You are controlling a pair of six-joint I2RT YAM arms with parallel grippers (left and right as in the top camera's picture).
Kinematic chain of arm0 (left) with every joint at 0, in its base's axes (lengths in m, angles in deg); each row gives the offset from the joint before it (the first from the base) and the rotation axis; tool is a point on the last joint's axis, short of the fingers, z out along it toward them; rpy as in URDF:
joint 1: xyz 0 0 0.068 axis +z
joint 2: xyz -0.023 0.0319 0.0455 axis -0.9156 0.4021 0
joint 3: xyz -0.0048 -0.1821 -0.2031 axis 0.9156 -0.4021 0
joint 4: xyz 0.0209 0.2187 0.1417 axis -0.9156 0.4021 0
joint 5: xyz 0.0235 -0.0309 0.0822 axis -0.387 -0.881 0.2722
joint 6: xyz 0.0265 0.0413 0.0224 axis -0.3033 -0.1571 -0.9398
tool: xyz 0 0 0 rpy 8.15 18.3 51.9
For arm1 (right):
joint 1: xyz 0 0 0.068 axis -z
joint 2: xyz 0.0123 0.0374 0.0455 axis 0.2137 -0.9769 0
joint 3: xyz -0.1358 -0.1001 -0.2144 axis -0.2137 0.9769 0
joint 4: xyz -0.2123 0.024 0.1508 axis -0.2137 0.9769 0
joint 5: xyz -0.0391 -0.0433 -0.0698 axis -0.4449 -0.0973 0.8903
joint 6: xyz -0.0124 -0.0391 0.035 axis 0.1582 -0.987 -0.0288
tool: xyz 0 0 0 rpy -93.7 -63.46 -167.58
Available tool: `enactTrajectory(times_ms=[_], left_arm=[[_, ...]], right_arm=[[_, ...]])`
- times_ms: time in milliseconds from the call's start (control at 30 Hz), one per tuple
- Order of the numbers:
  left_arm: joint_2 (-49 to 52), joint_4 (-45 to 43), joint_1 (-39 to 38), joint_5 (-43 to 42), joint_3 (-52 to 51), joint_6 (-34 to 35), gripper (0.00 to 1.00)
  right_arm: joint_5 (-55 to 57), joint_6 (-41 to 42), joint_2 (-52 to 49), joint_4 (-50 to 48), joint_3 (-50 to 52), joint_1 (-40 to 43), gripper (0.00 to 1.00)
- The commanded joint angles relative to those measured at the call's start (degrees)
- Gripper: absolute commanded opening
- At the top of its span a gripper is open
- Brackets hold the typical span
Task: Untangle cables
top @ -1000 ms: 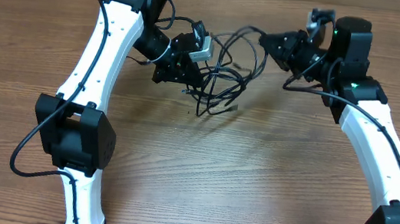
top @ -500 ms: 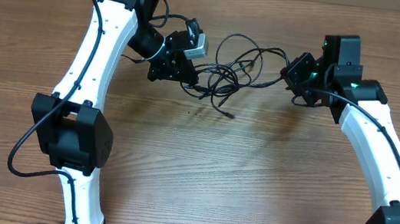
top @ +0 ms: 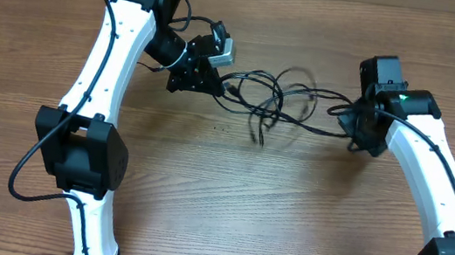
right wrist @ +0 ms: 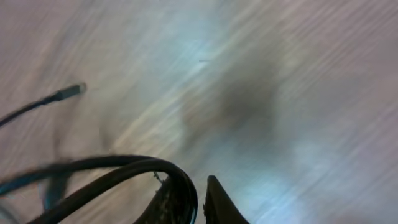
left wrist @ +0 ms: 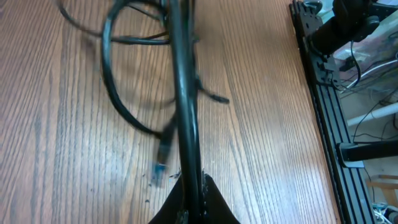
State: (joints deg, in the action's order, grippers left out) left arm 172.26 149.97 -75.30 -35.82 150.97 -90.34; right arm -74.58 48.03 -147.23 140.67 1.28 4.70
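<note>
Cables (top: 277, 100) pinched in left gripper (top: 213, 86), seemingly reaching right gripper (top: 355, 131)

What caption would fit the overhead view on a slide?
Left end effector holds tangled cables over a wooden table.

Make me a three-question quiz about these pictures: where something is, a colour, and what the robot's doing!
1. Where is the tangle of thin black cables? A) between the two arms B) on the floor C) atop an arm
2. What colour is the wooden table? A) blue B) brown C) white
3. What are the jaws of the white-and-black left arm doing? A) standing wide open B) shut on a cable C) hidden
1 A: overhead, it stretches between them. 2 B: the grain is brown. 3 B: the left wrist view shows a cable running into the closed jaws.
</note>
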Motion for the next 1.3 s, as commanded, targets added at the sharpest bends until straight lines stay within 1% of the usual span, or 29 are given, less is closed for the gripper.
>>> enactTrajectory(times_ms=[0, 67, 133, 167, 267, 300, 333, 467, 600, 667, 733, 800, 867, 1133, 1267], left_arm=[[0.0, -0.7, 3.1, 0.8, -0.1, 3.0, 0.04], [0.0, -2.5, 4.1, 0.8, -0.1, 6.8, 0.04], [0.0, -4.5, 5.2, 0.7, -0.1, 10.3, 0.04], [0.0, -5.7, 5.6, 0.6, -0.1, 12.5, 0.04], [0.0, -9.5, 6.8, 0.3, -0.1, 19.9, 0.04], [0.0, -11.0, 7.0, 0.4, -0.1, 22.4, 0.04], [0.0, -12.5, 7.2, 0.7, -0.1, 25.3, 0.04], [0.0, -18.4, 8.0, 3.2, -0.1, 37.1, 0.04], [0.0, -23.1, 8.4, 15.7, -0.1, 53.2, 0.04], [0.0, -23.9, 8.5, 25.4, -0.1, 61.4, 0.04], [0.0, -23.7, 8.6, 34.0, -0.1, 67.5, 0.04], [0.0, -23.4, 9.0, 39.3, -0.1, 71.1, 0.04], [0.0, -23.4, 9.8, 42.3, -0.1, 73.7, 0.05], [0.0, -23.3, 16.0, 42.4, -0.1, 80.7, 0.04], [0.0, -22.4, 18.4, 42.2, -0.1, 81.7, 0.05]], right_arm=[[11.4, 0.9, 1.4, 2.6, -1.0, 1.4, 0.12], [11.5, 0.7, 1.4, 3.5, -1.0, 1.4, 0.13], [11.4, 0.7, 1.4, 3.7, -1.0, 1.4, 0.2], [11.2, 0.7, 1.4, 3.7, -1.0, 1.4, 0.25], [8.9, 0.7, 1.4, 3.3, -1.0, 1.4, 0.25], [8.4, 0.7, 1.4, 3.3, -1.0, 1.4, 0.24], [8.1, 0.7, 1.4, 3.2, -1.0, 1.4, 0.2], [8.2, 0.5, 1.4, 3.0, -1.0, 1.4, 0.2], [9.2, 0.4, 1.4, 3.1, -1.0, 1.4, 0.2], [10.1, 0.3, 1.4, 3.2, -1.0, 1.4, 0.2], [11.1, 0.2, 1.4, 3.5, -1.0, 1.4, 0.2], [11.8, 0.2, 1.4, 3.8, -1.0, 1.4, 0.2], [12.7, 0.1, 1.4, 4.3, -1.0, 1.4, 0.2], [14.1, 0.1, 1.4, 5.0, -1.0, 1.4, 0.19], [14.1, 0.1, 1.4, 4.9, -1.0, 1.4, 0.19]])
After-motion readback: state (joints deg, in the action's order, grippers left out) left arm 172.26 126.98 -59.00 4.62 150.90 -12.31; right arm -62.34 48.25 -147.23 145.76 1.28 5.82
